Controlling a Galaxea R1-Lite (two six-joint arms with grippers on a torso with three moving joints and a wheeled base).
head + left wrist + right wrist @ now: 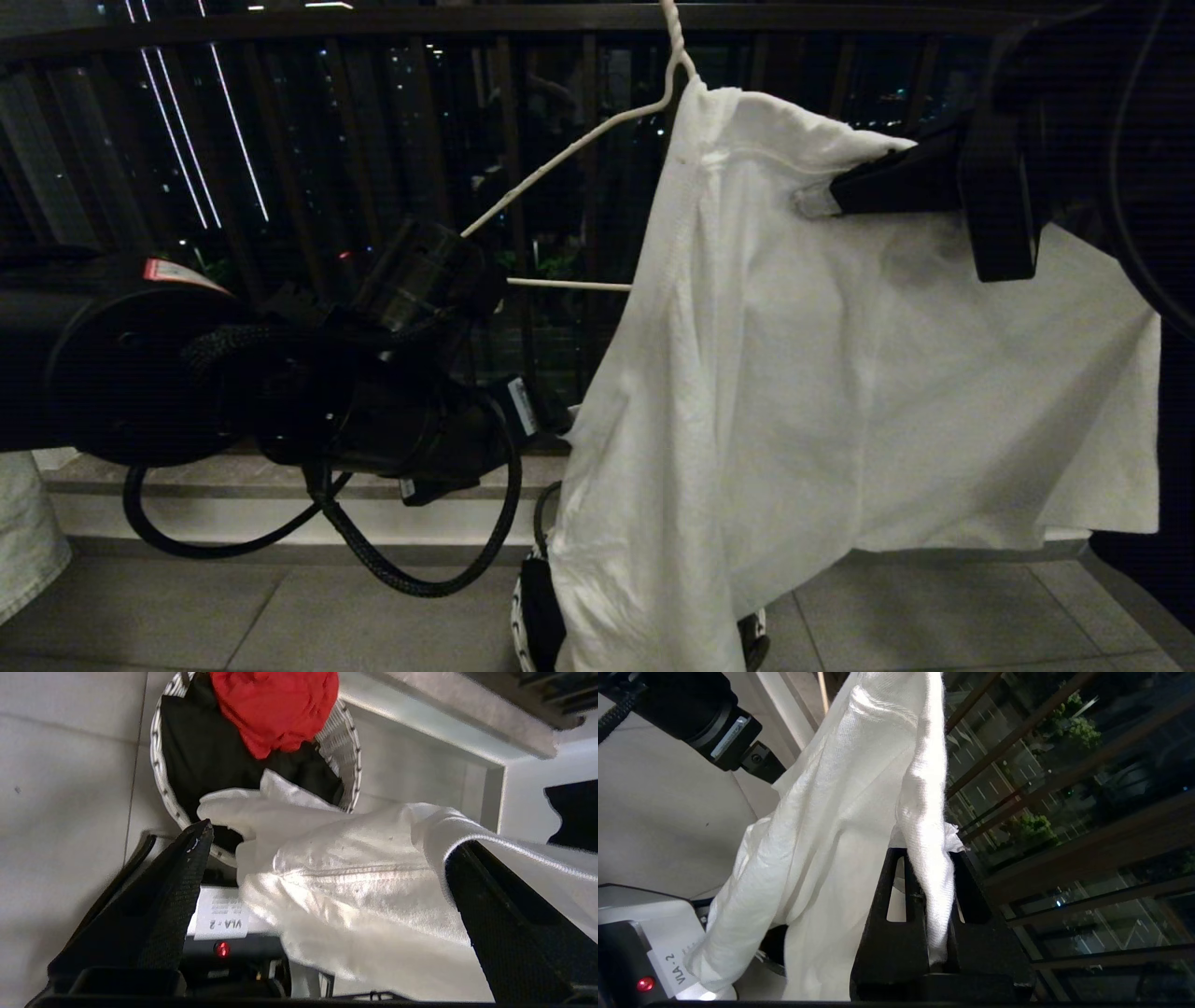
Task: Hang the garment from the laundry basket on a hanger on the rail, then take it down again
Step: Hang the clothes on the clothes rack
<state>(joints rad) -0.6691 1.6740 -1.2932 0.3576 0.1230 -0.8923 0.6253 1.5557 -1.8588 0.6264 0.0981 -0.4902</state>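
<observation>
White cloth of the garment (840,826) is pinched in the closed right gripper (936,914) at the head view's upper right, draped over the hanger (579,140). At centre left, the left gripper (327,877) is spread wide, nothing clamped, above the laundry basket (348,751).

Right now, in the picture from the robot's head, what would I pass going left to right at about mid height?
Left arm → left gripper, open beside the cloth → bare half of the white wire hanger → white T-shirt draped on the hanger's other half → right gripper, shut on the T-shirt's shoulder.
</observation>
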